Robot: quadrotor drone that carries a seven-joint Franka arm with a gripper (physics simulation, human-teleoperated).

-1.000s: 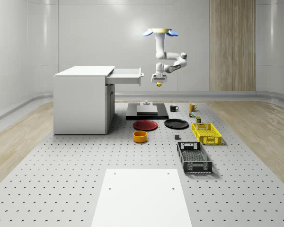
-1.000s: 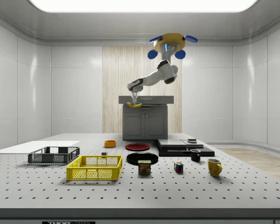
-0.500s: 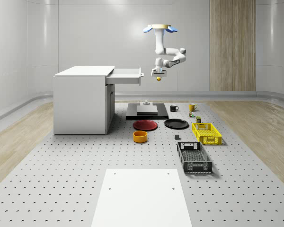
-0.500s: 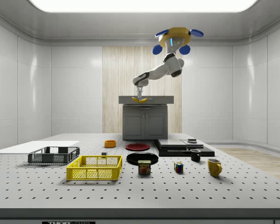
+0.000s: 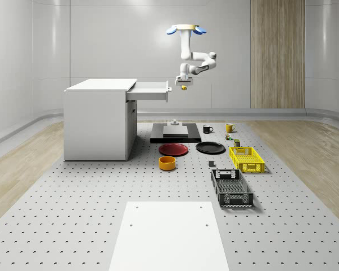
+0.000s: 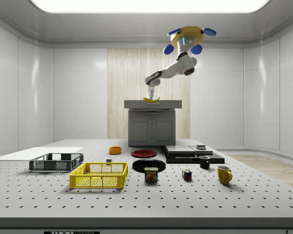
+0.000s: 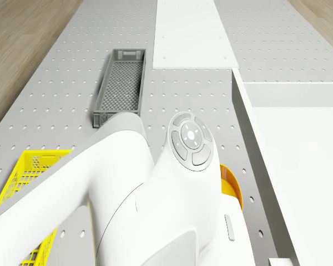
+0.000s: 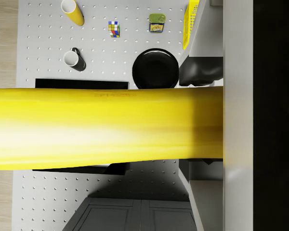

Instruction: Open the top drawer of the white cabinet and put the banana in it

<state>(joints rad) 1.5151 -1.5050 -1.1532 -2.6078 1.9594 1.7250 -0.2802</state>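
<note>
A perforated grey counter (image 5: pixel 73 214) fills a white-panelled room. The drone (image 5: pixel 186 29) hovers just beyond the white cabinet's (image 5: pixel 96 121) open top drawer (image 5: pixel 151 89); its pincer (image 5: pixel 183 84) clamps the banana (image 5: pixel 184 87) level with the drawer front.

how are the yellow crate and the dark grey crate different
The yellow crate is bright yellow; the dark grey crate is charcoal. In the whole-scene view the yellow crate lies farther back, near the black plate, while the grey one sits nearer the white panel. The grey crate looks longer and narrower. Both are open mesh-walled trays resting flat on the counter.
</note>
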